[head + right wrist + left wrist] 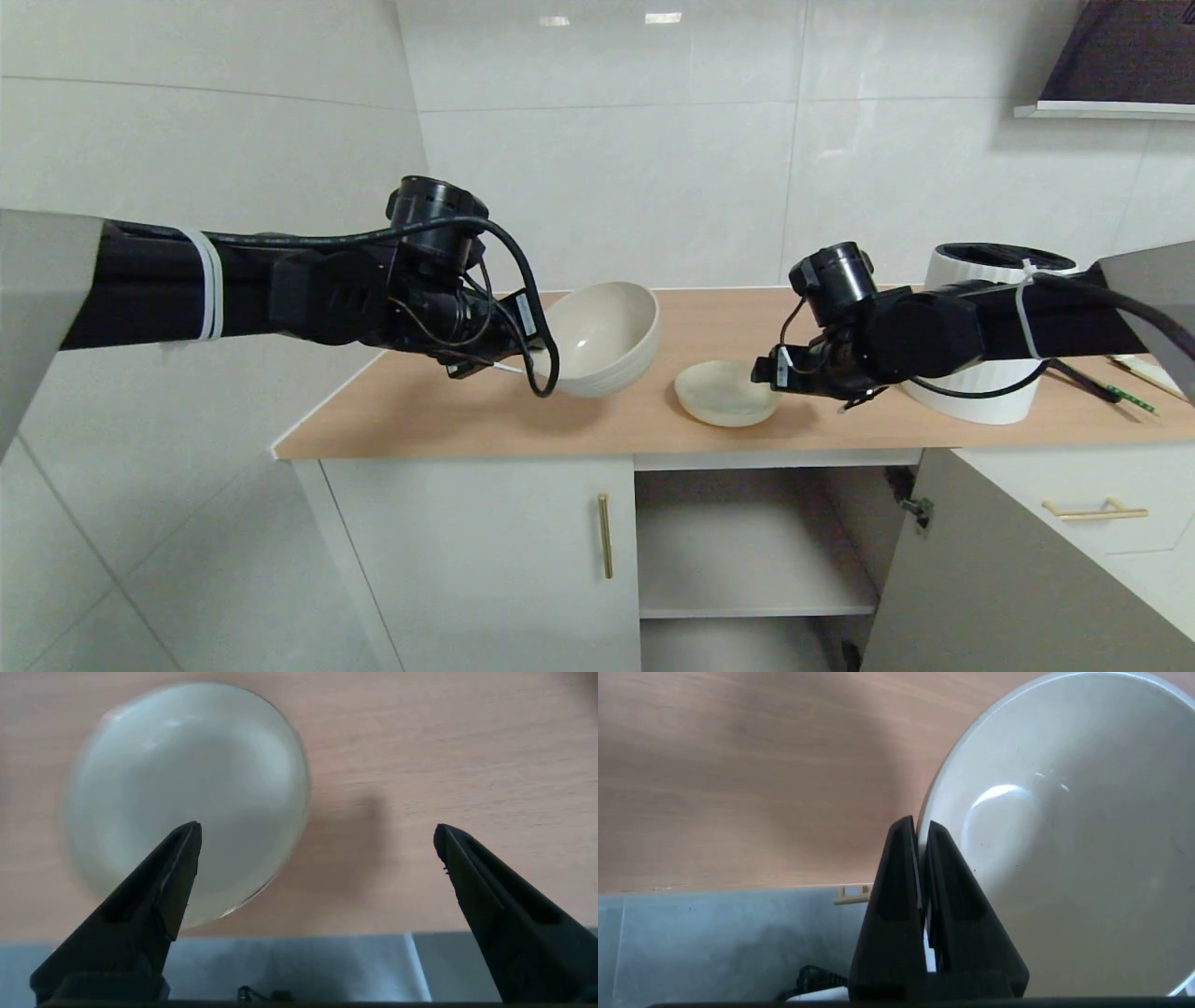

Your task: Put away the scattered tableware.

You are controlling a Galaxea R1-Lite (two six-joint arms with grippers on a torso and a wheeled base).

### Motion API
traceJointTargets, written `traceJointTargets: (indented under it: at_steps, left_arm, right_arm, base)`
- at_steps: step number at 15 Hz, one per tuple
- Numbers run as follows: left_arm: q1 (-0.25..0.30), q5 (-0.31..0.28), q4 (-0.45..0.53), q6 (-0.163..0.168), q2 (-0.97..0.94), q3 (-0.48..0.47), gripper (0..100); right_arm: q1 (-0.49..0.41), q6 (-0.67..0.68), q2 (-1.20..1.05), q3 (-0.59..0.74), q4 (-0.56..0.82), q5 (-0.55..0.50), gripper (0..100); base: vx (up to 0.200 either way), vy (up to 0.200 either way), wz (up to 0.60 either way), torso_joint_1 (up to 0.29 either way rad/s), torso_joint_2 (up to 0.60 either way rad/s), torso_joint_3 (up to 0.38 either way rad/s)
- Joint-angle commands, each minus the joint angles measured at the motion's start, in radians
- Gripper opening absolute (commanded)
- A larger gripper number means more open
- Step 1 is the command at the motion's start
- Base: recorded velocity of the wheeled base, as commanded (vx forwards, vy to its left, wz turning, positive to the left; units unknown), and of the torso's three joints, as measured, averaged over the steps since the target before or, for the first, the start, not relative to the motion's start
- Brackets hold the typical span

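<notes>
A large cream bowl [607,336] [1083,840] hangs tilted on its side just above the wooden counter [420,411]. My left gripper [532,350] [920,826] is shut on its near rim. A small pale shallow dish [724,392] [187,793] lies flat on the counter to the right of the bowl. My right gripper [764,371] [318,831] is open and hovers low at the dish's right edge. One finger is over the dish and the other is over bare wood.
A tall white ribbed pot [971,401] stands on the counter behind my right arm, with chopsticks [1134,397] further right. Below the counter a cabinet stands open onto a bare shelf [747,560], its door [1008,579] swung out to the right. The left door [485,560] is closed.
</notes>
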Motion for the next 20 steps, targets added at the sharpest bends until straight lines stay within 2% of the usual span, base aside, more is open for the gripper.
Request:
traceJointTargets:
  at_steps: [1, 9, 10, 17, 19, 20]
  left_arm:
    - [-0.001, 0.000, 0.001, 0.000, -0.011, 0.001, 0]
    - [-0.010, 0.000, 0.000, 0.000, -0.017, 0.015, 0]
    - [-0.010, 0.000, 0.001, -0.001, -0.019, 0.015, 0]
    - [-0.012, -0.001, 0.000, 0.000, -0.039, 0.028, 0]
    - [-0.012, -0.004, 0.000, 0.000, -0.069, 0.048, 0]
    - [-0.013, -0.006, 0.000, 0.000, -0.095, 0.068, 0]
  right_arm:
    - [0.001, 0.001, 0.053, -0.018, -0.001, -0.005, 100]
    - [-0.011, 0.003, 0.096, -0.051, -0.002, -0.034, 100]
    - [-0.011, 0.005, 0.103, -0.057, -0.002, -0.034, 0]
    - [-0.011, 0.012, 0.084, -0.058, 0.001, -0.030, 0]
    - [-0.013, 0.018, 0.024, -0.038, 0.022, 0.001, 0]
    - [-0.013, 0.031, -0.039, -0.015, 0.047, 0.052, 0]
  base:
    - [0.000, 0.000, 0.00, 0.000, 0.00, 0.000]
    - [0.000, 0.000, 0.00, 0.000, 0.00, 0.000]
    - [0.000, 0.000, 0.00, 0.000, 0.00, 0.000]
    - [0.000, 0.000, 0.00, 0.000, 0.00, 0.000]
    - [0.000, 0.000, 0.00, 0.000, 0.00, 0.000]
    - [0.000, 0.000, 0.00, 0.000, 0.00, 0.000]
